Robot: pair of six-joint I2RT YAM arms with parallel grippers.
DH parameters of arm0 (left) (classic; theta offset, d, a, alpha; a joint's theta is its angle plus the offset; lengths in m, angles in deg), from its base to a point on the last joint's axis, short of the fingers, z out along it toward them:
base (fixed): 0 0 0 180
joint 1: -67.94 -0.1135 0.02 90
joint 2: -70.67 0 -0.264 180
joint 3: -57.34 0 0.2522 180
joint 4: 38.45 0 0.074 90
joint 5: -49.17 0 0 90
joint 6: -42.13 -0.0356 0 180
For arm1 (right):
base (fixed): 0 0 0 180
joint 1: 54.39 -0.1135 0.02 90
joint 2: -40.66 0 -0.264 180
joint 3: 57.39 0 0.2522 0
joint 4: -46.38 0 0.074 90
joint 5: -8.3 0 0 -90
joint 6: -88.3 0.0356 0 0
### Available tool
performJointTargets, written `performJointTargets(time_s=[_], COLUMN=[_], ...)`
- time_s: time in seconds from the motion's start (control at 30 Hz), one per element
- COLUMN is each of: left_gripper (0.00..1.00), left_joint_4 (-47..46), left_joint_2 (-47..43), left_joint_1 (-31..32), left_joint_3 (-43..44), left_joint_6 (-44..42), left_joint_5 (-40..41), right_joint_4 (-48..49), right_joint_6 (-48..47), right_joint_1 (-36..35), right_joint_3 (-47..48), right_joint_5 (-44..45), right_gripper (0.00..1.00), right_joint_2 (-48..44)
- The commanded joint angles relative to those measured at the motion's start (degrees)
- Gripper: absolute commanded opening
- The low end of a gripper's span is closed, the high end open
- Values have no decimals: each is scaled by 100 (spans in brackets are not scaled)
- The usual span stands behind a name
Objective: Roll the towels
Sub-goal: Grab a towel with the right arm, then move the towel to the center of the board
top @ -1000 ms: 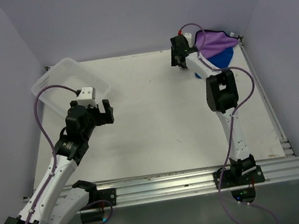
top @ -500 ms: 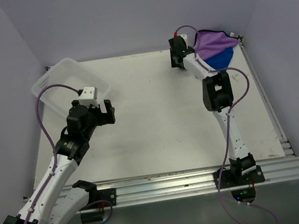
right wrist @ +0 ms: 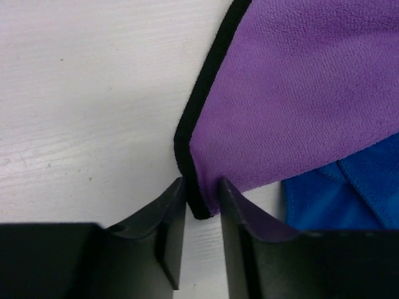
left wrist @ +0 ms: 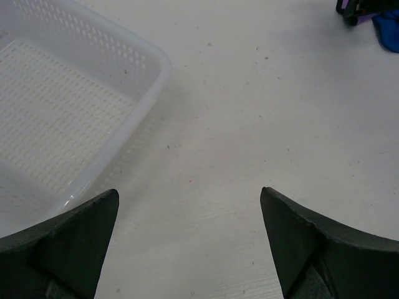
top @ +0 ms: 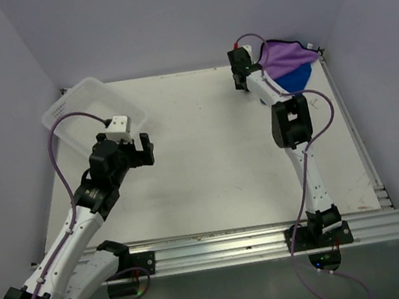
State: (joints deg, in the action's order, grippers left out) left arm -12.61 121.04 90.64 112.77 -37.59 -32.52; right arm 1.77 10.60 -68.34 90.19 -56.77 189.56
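Rolling has not begun: the purple towel point(top: 283, 54) lies draped over the blue towel point(top: 296, 78) in the far right corner of the table point(top: 206, 141), both loose and unrolled. Your right claw point(right wrist: 202, 187) is clenched on the purple towel's black-hemmed corner, low against the table, likely so you can drag it off the blue one and spread it flat. Your left claw point(left wrist: 190, 199) hangs released and empty beside the white basket point(left wrist: 156, 62), well apart from the towels, probably waiting to help.
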Motion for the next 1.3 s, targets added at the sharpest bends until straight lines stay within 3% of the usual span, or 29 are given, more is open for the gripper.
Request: performJointTargets(time_s=[0.0,0.17,0.43,0.67,0.8,0.97,1.07,1.27], left_gripper=[100,100,100,100,100,100,100,100], left_joint_4=[-91,-100,-109,-91,-56,-65,-83,-170], left_joint_2=[-27,-45,-229,-510,-616,-756,-862,-1011], left_joint_1=[59,86,103,103,103,103,103,112], left_joint_3=[228,228,219,227,245,228,201,166], left_joint_6=[-106,-114,-106,-70,-62,-70,-79,17], left_joint_5=[-5,3,-23,152,293,495,645,567], right_joint_4=[-61,-114,-79,-175,-579,-755,-599,219], right_joint_6=[-87,-69,-279,-1368,-1273,-449,209,1536], right_joint_1=[68,86,-238,-1284,-1653,-1760,-1768,-1768], right_joint_3=[145,162,-119,-50,495,146,-1038,-4913], right_joint_5=[74,-198,-656,64,56,-602,-1076,-1236], right_gripper=[26,0,0,0,0,0,0,0], right_joint_2=[16,-132,-1125,-2180,-2768,-4171,-5070,-7767])
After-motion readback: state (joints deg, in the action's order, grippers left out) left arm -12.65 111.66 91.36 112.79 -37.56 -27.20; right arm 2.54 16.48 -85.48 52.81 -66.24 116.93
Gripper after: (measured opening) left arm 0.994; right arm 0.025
